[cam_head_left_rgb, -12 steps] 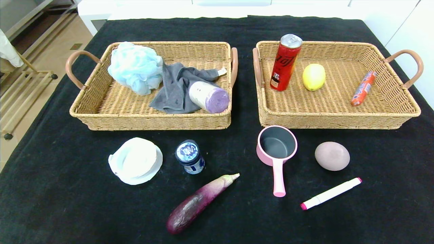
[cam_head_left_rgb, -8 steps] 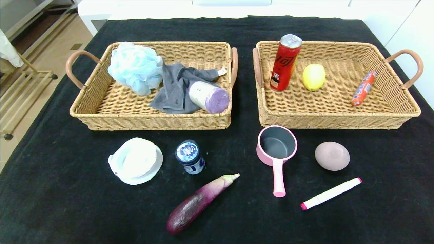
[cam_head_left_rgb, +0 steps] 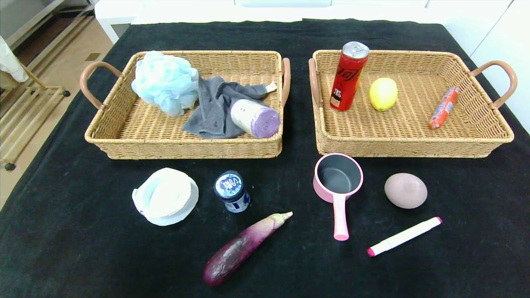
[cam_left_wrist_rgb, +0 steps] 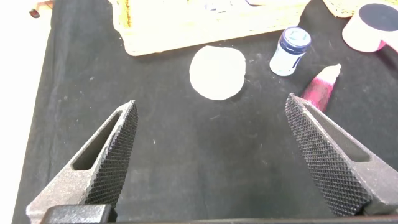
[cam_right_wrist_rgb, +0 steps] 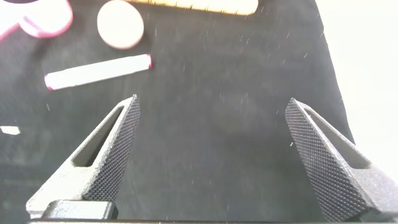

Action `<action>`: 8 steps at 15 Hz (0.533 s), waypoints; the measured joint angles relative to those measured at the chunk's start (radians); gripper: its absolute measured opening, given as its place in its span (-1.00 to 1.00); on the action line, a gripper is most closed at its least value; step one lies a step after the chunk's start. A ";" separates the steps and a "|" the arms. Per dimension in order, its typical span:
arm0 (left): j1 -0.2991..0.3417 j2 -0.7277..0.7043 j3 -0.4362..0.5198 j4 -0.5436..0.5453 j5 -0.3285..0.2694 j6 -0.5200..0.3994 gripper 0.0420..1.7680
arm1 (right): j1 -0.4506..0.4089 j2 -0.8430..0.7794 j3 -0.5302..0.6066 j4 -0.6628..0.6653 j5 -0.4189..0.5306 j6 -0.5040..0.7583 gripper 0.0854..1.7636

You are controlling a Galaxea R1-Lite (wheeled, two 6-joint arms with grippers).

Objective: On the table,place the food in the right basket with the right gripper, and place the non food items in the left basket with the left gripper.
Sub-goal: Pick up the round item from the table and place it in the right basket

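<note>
Nothing has moved: left gripper [cam_left_wrist_rgb: 211,158] and right gripper [cam_right_wrist_rgb: 211,158] both hang wide open above the near table [cam_head_left_rgb: 290,265].

Across the head view nothing has shifted since the earlier pictures. No item on the black cloth or in either basket has changed its place or its lean, and no arm or gripper has come into that frame. The two wrist views have no earlier pictures to be held against, so no change can be told for either gripper.
</note>
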 joint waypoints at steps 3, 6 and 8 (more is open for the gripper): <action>-0.001 0.029 -0.030 -0.002 0.001 0.000 0.94 | -0.002 0.057 -0.116 0.006 -0.005 0.026 0.94; -0.013 0.066 -0.099 0.002 0.003 0.000 0.94 | -0.004 0.128 -0.267 0.073 -0.022 0.025 0.94; -0.014 0.111 -0.166 0.004 0.001 0.000 0.94 | -0.002 0.190 -0.362 0.095 -0.024 0.015 0.94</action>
